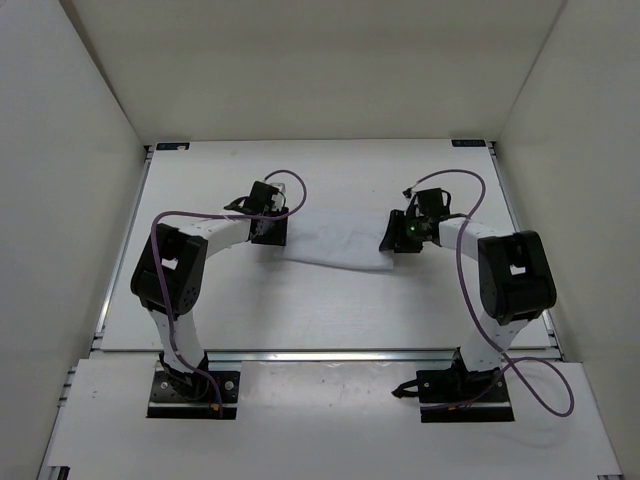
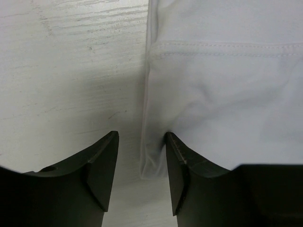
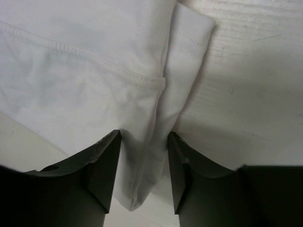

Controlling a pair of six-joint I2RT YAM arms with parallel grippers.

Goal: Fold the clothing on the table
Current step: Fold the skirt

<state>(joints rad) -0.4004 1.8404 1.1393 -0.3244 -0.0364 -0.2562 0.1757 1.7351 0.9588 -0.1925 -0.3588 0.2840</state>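
**While both grippers straddle the cloth's ends, neither has a pinch yet**

Because the clothing [image 1: 335, 250] is thin, soft and nearly the table's colour, I read its edges from the wrist views rather than from above. It lies flat on the table [image 1: 300, 310], about mid-depth, between the two arms.

At its left end, the left gripper [image 2: 141, 142] stands spread. One finger is over bare table and the other over fabric, and the cloth's left edge runs up through the gap. Nothing is pinched there. At the right end, the right gripper [image 3: 144, 142] is likewise spread. A doubled-over edge of fabric lies between its fingers and is not visibly squeezed.

I judge this piece to be very light and limp. It will drape, wrinkle and slide over the smooth top, and it holds no shape of its own. The best hold is right at the edges, low enough to catch every layer. At the right, the folded rim gives more thickness to bite. A shallow pinch could slip off or take only the top layer, so I would lift both ends evenly to avoid twisting.
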